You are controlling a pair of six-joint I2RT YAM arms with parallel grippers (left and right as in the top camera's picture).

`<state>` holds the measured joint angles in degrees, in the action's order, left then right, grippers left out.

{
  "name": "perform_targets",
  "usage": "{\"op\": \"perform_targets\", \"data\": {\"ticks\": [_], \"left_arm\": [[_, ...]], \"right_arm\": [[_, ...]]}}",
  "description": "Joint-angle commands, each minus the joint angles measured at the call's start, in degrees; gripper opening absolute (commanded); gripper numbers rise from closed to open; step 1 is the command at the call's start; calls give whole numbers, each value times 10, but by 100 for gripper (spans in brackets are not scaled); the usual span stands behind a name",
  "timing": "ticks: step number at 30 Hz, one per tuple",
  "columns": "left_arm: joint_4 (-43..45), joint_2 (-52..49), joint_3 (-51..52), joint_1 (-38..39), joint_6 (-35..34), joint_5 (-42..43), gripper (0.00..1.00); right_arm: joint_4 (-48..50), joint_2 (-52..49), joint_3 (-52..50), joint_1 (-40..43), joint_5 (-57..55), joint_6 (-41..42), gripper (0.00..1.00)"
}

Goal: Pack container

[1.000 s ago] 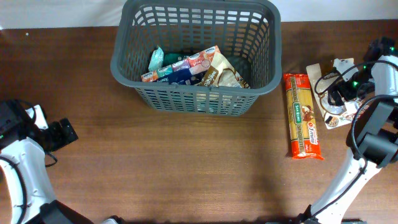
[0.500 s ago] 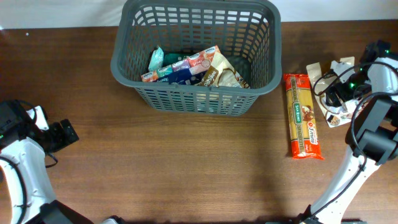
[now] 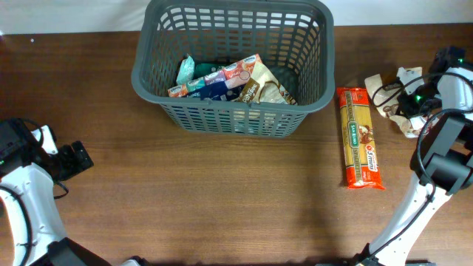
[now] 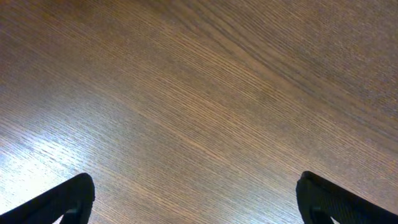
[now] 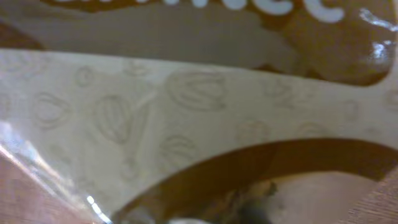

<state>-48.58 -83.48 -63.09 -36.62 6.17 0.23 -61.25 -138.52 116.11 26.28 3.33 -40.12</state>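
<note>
The container (image 3: 222,118) stands at the far edge of the surface (image 3: 222,207), near its middle, with food packets (image 3: 222,80) inside. The left claw (image 4: 198,199) is wide open above bare wood near the left edge and holds nothing. The right claw (image 3: 409,103) is down on a cream-brown packet (image 5: 186,106) near the right edge; it grips the packet.

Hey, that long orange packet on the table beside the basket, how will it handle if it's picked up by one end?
Likely stiff: the orange packet lies long, flat and straight. Gripped at one end, it may tilt downward. Its plastic wrap could be slippery.
</note>
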Motion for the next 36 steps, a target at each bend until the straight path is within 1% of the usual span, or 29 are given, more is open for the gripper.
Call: {"op": "perform_targets", "data": {"ticks": [1, 3, 5, 7, 9, 11, 14, 16, 19, 21, 23, 26, 28, 32, 34, 36], "left_arm": [[2, -4, 5, -3, -8, 2, 99], [2, -4, 5, -3, -7, 2, 99], [2, -4, 5, -3, -8, 2, 99], [2, -4, 5, -3, -8, 2, 99], [2, -4, 5, -3, -8, 2, 99], [2, -4, 5, -3, -8, 2, 99], [2, -4, 5, -3, -8, 2, 99], [2, -4, 5, -3, -8, 2, 99], [2, -4, 5, -3, -8, 2, 99], [2, -4, 5, -3, -7, 2, 99], [0, -4, 5, -3, -8, 2, 99], [0, -4, 5, -3, -8, 2, 99], [0, -4, 5, -3, -8, 2, 99], [0, -4, 5, -3, -7, 2, 99], [0, -4, 5, -3, -7, 0, 99], [0, -4, 5, -3, -7, 0, 99]], "right_arm": [[-3, -6, 48, 0, 40, 80, 3], [-10, 10, 97, -1, 73, 116, 4], [-11, 27, 157, -2, 112, 177, 4], [-14, 42, 234, -4, 168, 235, 4], [-15, 55, 316, -11, 243, 261, 4], [-15, 63, 390, -23, 298, 263, 4], [-16, 68, 501, -58, 334, 263, 4], [-15, 68, 572, -96, 357, 261, 4], [-16, 68, 632, -161, 399, 228, 4], [-14, 68, 639, -209, 431, 196, 3], [-19, 68, 633, -260, 441, 176, 4], [-45, 67, 600, -333, 436, 116, 3], [-66, 67, 571, -371, 410, 84, 4], [-111, 67, 494, -421, 325, 34, 4], [-124, 67, 442, -432, 296, 26, 3], [-134, 67, 392, -435, 294, 26, 4]]}}
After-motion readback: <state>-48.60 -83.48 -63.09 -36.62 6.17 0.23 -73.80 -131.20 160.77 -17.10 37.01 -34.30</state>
